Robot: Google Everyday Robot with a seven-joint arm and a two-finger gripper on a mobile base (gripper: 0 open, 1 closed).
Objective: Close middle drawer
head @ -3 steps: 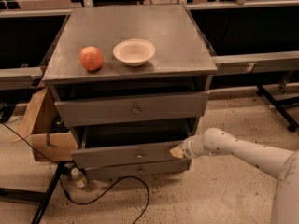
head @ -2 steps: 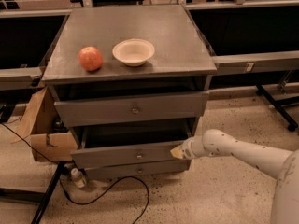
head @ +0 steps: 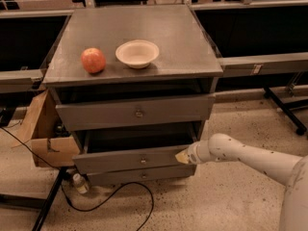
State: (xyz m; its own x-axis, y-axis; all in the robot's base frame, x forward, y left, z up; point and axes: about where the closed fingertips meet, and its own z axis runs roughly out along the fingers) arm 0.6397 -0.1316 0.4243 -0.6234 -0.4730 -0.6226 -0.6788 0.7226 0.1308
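Cardboard box (head: 45,141) stood on floor, left of cabinet (head: 183,42). Apple (head: 93,60) and bowl (head: 137,53) sat on top, near each other, not touching. Middle drawer (head: 130,160) was partway out, approx. half open. My end effector (head: 184,156) was against its front, right end. Grip state: could not tell.

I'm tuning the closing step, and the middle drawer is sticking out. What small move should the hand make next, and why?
Probably a slow, straight push in toward the cabinet. The hand is at the right end of the middle drawer front, seemingly touching it, and the drawer stands out with its inside open to view. Since the contact is off-centre, a steady push seems wise to avoid skewing it.
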